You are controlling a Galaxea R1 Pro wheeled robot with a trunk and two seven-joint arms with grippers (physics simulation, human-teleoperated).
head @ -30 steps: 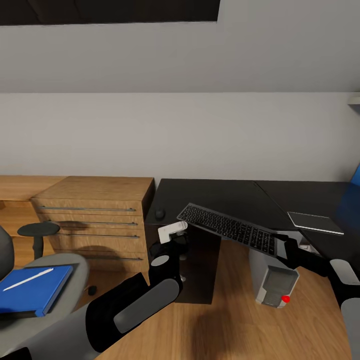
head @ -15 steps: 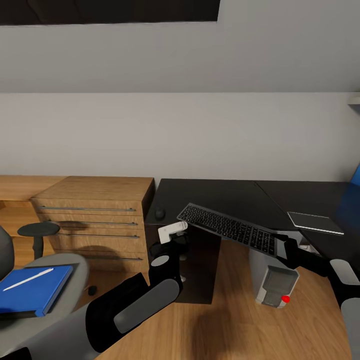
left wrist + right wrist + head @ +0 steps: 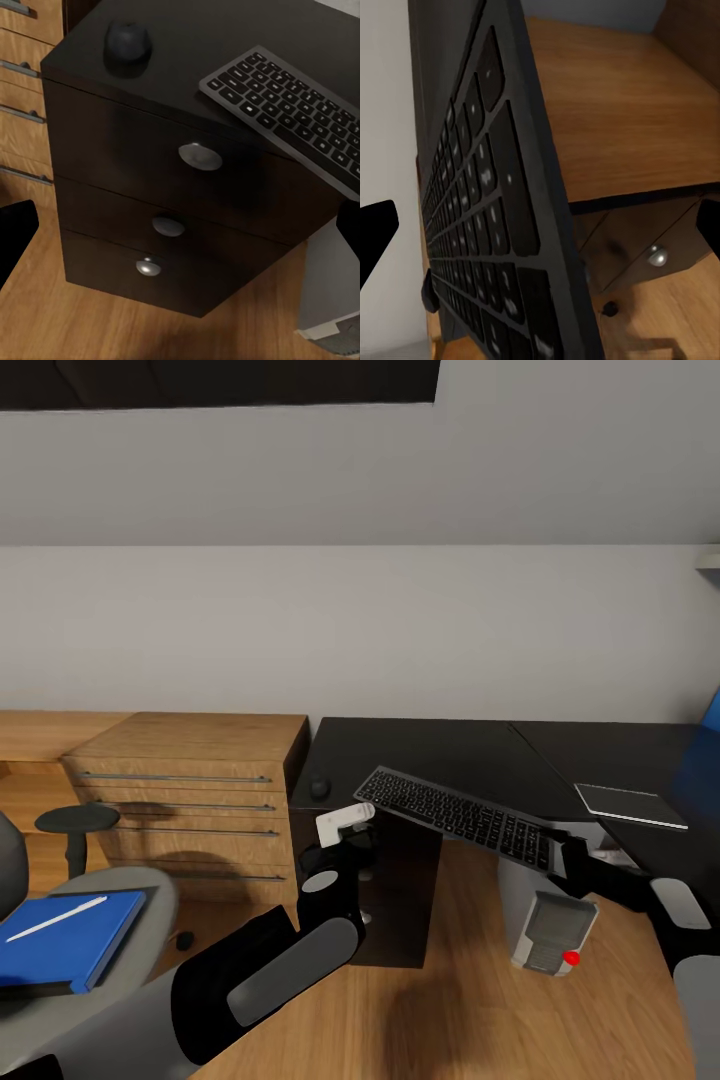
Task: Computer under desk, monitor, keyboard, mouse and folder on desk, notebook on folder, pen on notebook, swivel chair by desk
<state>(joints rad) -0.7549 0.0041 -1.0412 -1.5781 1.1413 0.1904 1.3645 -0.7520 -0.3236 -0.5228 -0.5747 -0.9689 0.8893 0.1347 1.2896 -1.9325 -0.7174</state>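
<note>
The black keyboard (image 3: 455,817) slants out over the front edge of the black desk (image 3: 450,745). Its near end lies between the wide-apart fingers of my open right gripper (image 3: 562,853). In the right wrist view the keyboard (image 3: 487,225) runs edge-on between the fingers (image 3: 376,236). The mouse (image 3: 320,788) sits on the desk's left corner. My left gripper (image 3: 345,828) hangs open just in front of the drawers, below the mouse (image 3: 126,41). A blue folder (image 3: 65,942) with a white pen (image 3: 52,919) on it lies on the grey swivel chair (image 3: 150,895). The computer (image 3: 545,920) stands under the desk.
A wooden chest of drawers (image 3: 185,795) stands left of the desk, with the swivel chair's dark armrest in front of it. A thin grey slab (image 3: 630,805) lies on the desk's right wing, beside a blue surface (image 3: 700,760) at the picture's edge. Wooden floor lies below.
My right arm has shifted slightly to the left, further onto the keyboard's near end. The keyboard and the left arm have not moved.
</note>
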